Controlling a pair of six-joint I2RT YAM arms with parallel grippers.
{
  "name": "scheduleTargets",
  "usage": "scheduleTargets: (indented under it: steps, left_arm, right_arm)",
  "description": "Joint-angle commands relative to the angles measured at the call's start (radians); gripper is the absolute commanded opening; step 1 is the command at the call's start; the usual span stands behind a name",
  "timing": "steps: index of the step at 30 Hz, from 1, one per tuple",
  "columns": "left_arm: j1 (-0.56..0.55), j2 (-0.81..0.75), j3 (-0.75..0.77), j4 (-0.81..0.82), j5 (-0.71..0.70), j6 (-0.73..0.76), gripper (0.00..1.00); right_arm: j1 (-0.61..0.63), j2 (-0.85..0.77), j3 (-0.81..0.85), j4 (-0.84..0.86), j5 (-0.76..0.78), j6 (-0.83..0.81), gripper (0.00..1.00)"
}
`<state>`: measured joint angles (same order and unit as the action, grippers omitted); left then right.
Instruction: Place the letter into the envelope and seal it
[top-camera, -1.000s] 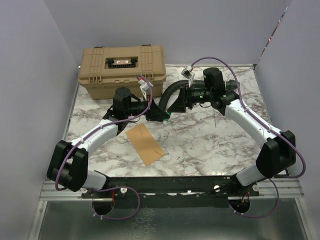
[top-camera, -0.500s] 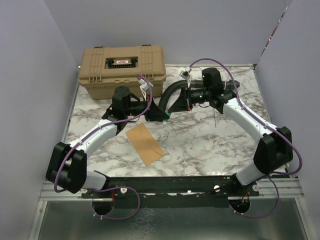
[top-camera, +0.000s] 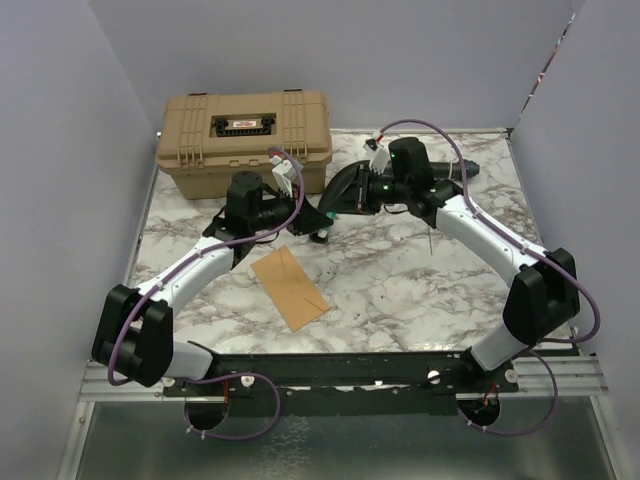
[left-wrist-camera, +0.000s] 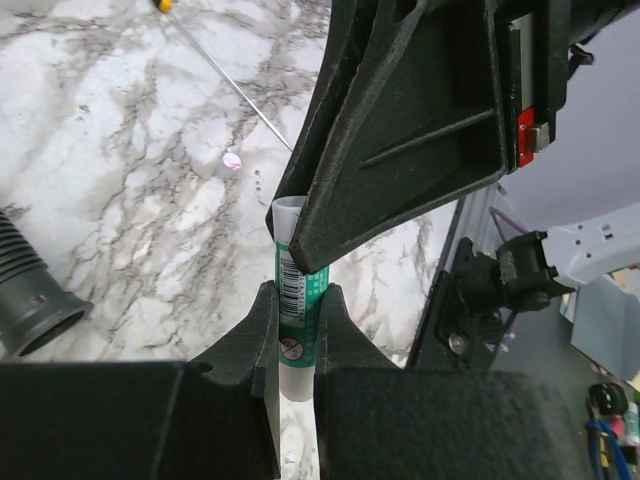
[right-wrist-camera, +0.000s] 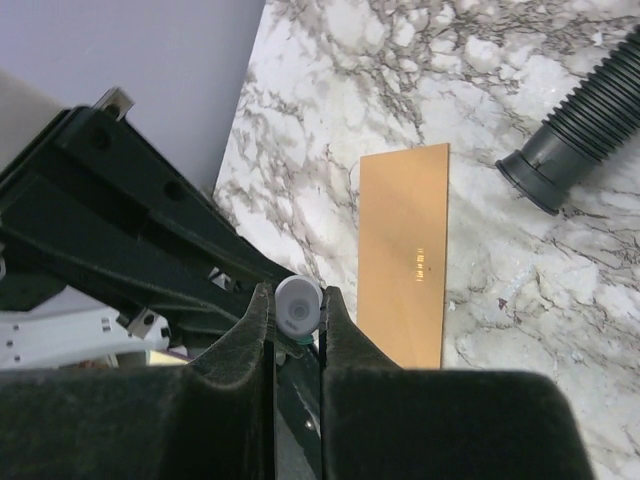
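Two grippers, one job: left gripper (left-wrist-camera: 297, 310) clamps glue stick (left-wrist-camera: 292, 285), right gripper (right-wrist-camera: 297, 312) pinches its cap (right-wrist-camera: 297, 300); best pulled straight apart.

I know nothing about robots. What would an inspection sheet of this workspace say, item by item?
Surface: marble-patterned table, with a small pink spot.
Job's things: envelope lies flat near the left arm, touched by neither gripper; the letter is not seen as a separate sheet.
Clutter: closed tan toolbox at the far left; black ribbed hose; thin metal rod.
Grippers: left gripper is shut on the body of a green-and-white glue stick; right gripper is shut on its white cap end.
Cables: purple cables run along both arms.
Surroundings: plain pale lilac walls; bottles and blue cables beyond the table.
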<state>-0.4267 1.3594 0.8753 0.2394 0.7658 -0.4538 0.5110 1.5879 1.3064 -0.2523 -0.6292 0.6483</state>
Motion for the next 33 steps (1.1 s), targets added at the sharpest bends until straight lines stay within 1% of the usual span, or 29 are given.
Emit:
scheduleTargets:
  steps: [1,4,10,13,15,18,21,22,24,26,28,33]
  left_arm:
    - [-0.008,-0.012,0.034,-0.034,-0.124,0.044,0.0]
    - [-0.007,-0.015,0.034,-0.04,-0.161,0.032,0.0]
    - [-0.007,-0.03,0.043,-0.079,-0.292,0.004,0.0]
    - [-0.009,-0.029,0.048,-0.096,-0.312,0.0,0.0]
    - [-0.011,-0.027,0.045,-0.097,-0.295,0.004,0.0]
    - [-0.011,-0.015,0.053,-0.118,-0.236,0.014,0.0]
    - [-0.011,-0.002,0.062,-0.148,-0.189,0.012,0.0]
    - [-0.011,0.0,0.06,-0.152,-0.185,0.007,0.05]
    - [-0.011,0.003,0.053,-0.153,-0.184,0.0,0.22]
    - [-0.011,0.006,0.047,-0.153,-0.184,-0.002,0.31]
    - [-0.011,0.011,0.048,-0.153,-0.185,-0.002,0.33]
    - [-0.011,0.023,0.059,-0.154,-0.185,-0.003,0.34]
  right_arm:
    - [0.009,0.026,0.064,-0.099,0.183,0.139,0.0]
    - [0.01,0.034,0.101,-0.17,0.239,0.168,0.0]
    - [0.011,0.046,0.125,-0.218,0.258,0.188,0.0]
    - [0.012,0.068,0.145,-0.241,0.26,0.204,0.0]
    - [0.012,0.076,0.151,-0.227,0.24,0.211,0.0]
    - [0.012,0.051,0.117,-0.114,0.184,0.199,0.0]
    - [0.012,0.026,0.097,-0.053,0.153,0.175,0.0]
    - [0.012,0.019,0.093,-0.046,0.148,0.171,0.0]
    - [0.012,0.011,0.09,-0.029,0.136,0.161,0.0]
    - [0.012,0.011,0.093,-0.028,0.12,0.15,0.0]
    - [0.012,0.009,0.097,-0.037,0.114,0.128,0.0]
    - [0.012,-0.012,0.097,-0.047,0.103,0.056,0.0]
